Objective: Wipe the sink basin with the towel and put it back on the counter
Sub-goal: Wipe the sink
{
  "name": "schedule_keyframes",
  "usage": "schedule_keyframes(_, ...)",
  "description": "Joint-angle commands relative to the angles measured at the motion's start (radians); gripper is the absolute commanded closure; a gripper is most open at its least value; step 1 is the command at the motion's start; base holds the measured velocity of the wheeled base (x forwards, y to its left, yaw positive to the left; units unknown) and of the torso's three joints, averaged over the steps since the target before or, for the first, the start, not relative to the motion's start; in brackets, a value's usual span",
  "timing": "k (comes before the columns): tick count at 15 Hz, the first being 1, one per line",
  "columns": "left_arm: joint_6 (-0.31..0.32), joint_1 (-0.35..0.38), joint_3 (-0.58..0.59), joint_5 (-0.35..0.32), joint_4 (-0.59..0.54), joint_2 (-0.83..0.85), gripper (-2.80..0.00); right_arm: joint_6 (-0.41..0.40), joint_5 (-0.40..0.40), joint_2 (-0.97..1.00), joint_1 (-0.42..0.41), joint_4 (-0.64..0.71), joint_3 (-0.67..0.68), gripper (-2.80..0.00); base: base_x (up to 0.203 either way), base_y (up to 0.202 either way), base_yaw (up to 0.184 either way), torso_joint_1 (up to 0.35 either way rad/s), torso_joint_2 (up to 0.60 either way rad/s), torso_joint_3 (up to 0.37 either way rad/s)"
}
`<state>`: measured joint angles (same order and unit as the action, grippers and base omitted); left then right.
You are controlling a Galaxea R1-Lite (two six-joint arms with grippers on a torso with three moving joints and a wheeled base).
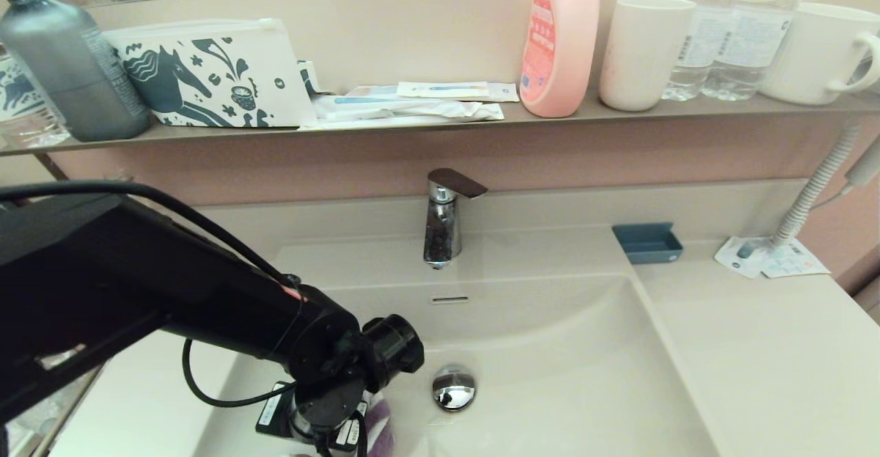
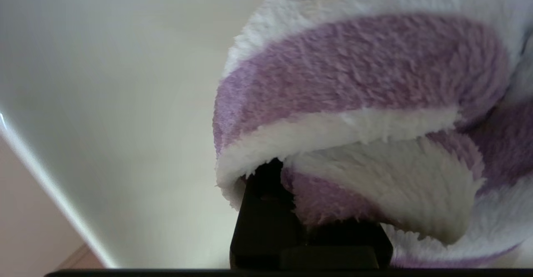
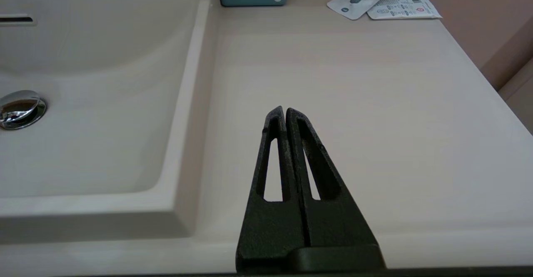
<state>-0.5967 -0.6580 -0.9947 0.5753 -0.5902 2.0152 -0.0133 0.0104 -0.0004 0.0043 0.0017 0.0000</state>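
Beige sink basin [image 1: 564, 347], left end effector [image 1: 337, 436] reaching down inside, clamped on towel [image 2: 358, 68], right end effector [image 3: 285, 112] pressed together above counter [image 3: 374, 102].

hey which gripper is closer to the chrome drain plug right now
Left. The left gripper, shut on the towel, is down in the sink basin just beside the drain plug. The right gripper hangs shut over the counter, outside the basin.

Basin [image 1: 584, 347] right half open; faucet [image 1: 443, 220] blocks rear centre; drain plug [image 1: 454, 387] mid-floor.
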Motion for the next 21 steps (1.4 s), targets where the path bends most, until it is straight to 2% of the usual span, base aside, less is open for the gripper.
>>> schedule_keyframes(1, 0.029, 0.033, 0.000, 0.004, 0.073, -0.012, 0.00, -0.001, 0.000, 0.000, 0.000, 0.000, 0.000, 0.00, 0.000, 0.000, 0.000, 0.000, 0.00, 0.000)
schedule_keyframes(3, 0.107, 0.072, 0.000, 0.005, 0.160, -0.018, 0.00, -0.001, 0.000, 0.000, 0.000, 0.000, 0.000, 0.00, 0.000, 0.000, 0.000, 0.000, 0.00, 0.000)
schedule_keyframes(6, 0.125, 0.095, 0.002, 0.003, 0.245, -0.022, 0.00, -0.001, 0.000, 0.000, 0.000, 0.000, 0.000, 0.00, 0.000, 0.000, 0.000, 0.000, 0.00, 0.000)
schedule_keyframes(10, 0.124, 0.088, 0.046, 0.003, 0.230, -0.108, 0.00, -0.001, 0.000, 0.000, 0.000, 0.000, 0.000, 0.00, 0.000, 0.000, 0.000, 0.000, 0.00, 0.000)
schedule_keyframes(15, 0.116, 0.078, 0.082, 0.007, 0.145, -0.405, 0.00, -0.001, 0.000, 0.000, 0.000, 0.000, 0.000, 0.00, 0.000, 0.000, 0.000, 0.000, 0.00, 0.000)
schedule_keyframes(17, 0.120, 0.081, 0.091, 0.042, 0.139, -0.484, 0.00, -0.001, 0.000, 0.000, 0.000, 0.000, 0.000, 0.00, 0.000, 0.000, 0.000, 0.000, 0.00, 0.000)
schedule_keyframes(21, 0.123, 0.080, 0.098, 0.061, 0.139, -0.520, 0.00, -0.001, 0.000, 0.000, 0.000, 0.000, 0.000, 0.00, 0.000, 0.000, 0.000, 0.000, 0.00, 0.000)
